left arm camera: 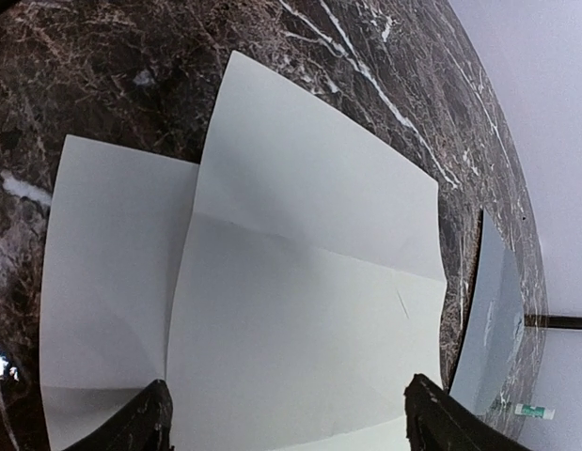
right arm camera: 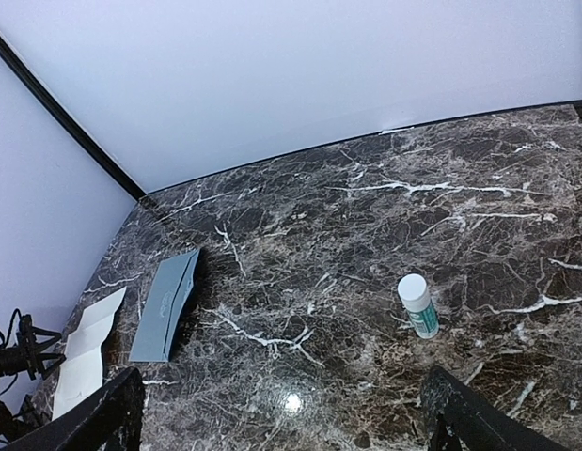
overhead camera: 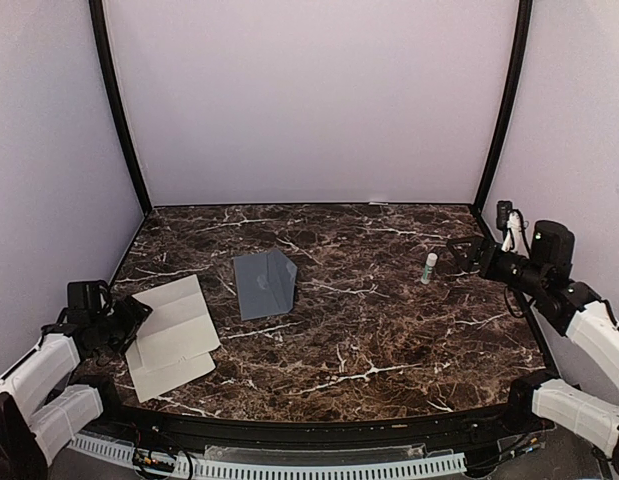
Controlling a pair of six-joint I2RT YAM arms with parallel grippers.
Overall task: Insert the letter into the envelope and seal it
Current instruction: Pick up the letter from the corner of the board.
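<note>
Marble surface [overhead camera: 389, 330]: letter [overhead camera: 174, 335] near left, envelope [overhead camera: 264, 282] farther right. Left hand [left arm camera: 286, 383] open over the letter; I'd pinch its near edge squarely. Right hand [right arm camera: 283, 376] open.

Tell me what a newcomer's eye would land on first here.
Against the dark marble table, the creased cream letter lies flat at the near left, right beside the left arm. A slate-grey envelope lies left of centre, apart from the letter. A small white-capped tube stands upright at the right, close to the right arm.
</note>
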